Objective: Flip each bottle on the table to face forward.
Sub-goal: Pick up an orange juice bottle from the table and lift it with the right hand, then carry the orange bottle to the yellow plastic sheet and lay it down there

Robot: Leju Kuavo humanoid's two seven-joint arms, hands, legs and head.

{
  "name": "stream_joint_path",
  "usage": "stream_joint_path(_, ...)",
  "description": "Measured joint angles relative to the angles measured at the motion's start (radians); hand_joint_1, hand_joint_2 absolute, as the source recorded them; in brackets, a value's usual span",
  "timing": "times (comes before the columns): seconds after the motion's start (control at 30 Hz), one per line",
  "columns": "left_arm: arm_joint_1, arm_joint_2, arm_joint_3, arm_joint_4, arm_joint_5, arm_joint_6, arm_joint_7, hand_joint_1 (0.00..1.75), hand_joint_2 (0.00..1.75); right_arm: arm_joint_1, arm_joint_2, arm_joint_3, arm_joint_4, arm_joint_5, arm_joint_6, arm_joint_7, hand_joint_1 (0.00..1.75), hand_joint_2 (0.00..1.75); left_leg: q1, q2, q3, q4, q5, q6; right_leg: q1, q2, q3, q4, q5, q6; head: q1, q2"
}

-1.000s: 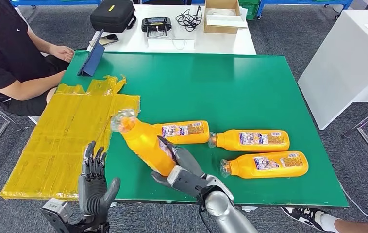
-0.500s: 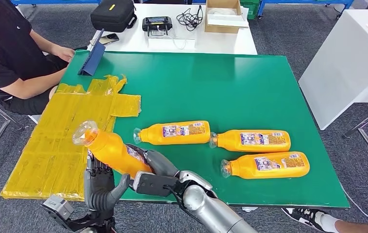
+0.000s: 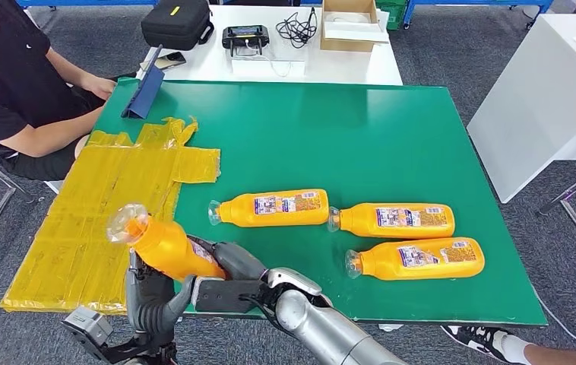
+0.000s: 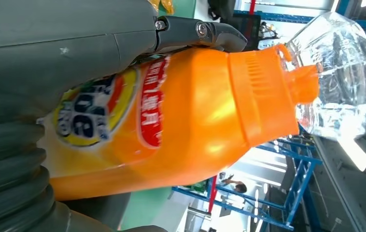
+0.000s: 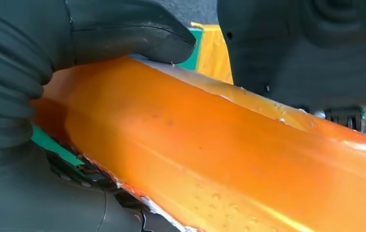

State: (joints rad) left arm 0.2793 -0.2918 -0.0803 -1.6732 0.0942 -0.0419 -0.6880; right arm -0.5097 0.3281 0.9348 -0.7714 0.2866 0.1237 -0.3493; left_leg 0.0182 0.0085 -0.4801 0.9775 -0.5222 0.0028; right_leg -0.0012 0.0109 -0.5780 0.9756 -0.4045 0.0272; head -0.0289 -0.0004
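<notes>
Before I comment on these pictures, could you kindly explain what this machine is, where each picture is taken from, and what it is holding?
It is a two-legged humanoid robot with silver arms and many-fingered hands. The wide picture comes from a camera high on its body, looking down at a green table. The two close-ups come from cameras at its wrists. Three orange bottles lie on their sides on the table, beside a yellow sheet. The right hand grips a fourth bottle, lifted with its clear cap pointing up and away. The left hand is against that bottle from beneath, as the left wrist picture shows. A person sits at the far left corner.
</notes>
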Motion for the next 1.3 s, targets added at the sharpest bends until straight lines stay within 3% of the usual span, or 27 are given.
stream_joint_path(0.4,-0.002,0.002,0.025,0.002,-0.047,0.023,0.001,0.00,1.75,-0.031,0.002,0.078,0.010,0.015,0.003,0.003,1.75,1.75,0.000,0.000,0.000,0.000,0.000,0.000,0.000,0.000,0.000,0.000,0.000,0.000,0.000,0.000)
stream_joint_path(0.53,-0.003,0.002,0.034,0.002,-0.051,0.023,-0.002,1.75,1.75,-0.046,0.006,0.101,0.010,0.015,0.012,0.005,1.75,1.75,0.000,0.000,0.000,0.000,0.000,0.000,0.000,0.000,0.000,0.000,0.000,0.000,0.000,0.000)
stream_joint_path(1.07,-0.012,0.002,0.060,-0.012,-0.035,-0.019,-0.018,1.75,1.75,-0.074,0.009,0.131,0.011,-0.028,0.003,0.011,1.75,1.75,0.000,0.000,0.000,0.000,0.000,0.000,0.000,0.000,-0.001,0.000,0.000,0.000,0.000,0.000)
stream_joint_path(1.2,-0.012,0.004,0.052,-0.050,-0.088,0.022,-0.017,1.75,1.75,-0.074,0.006,0.123,0.008,-0.042,-0.032,0.006,1.75,1.75,0.000,0.000,0.000,0.000,0.000,0.000,0.000,0.000,-0.001,0.000,0.000,0.000,0.000,0.000)
stream_joint_path(1.3,-0.011,0.009,0.026,-0.087,-0.148,0.094,-0.015,1.75,1.75,-0.073,0.000,0.104,-0.003,-0.047,-0.069,-0.004,0.49,1.75,0.000,0.000,0.000,0.000,0.000,0.000,0.000,0.000,-0.001,0.000,0.000,0.000,0.000,0.000)
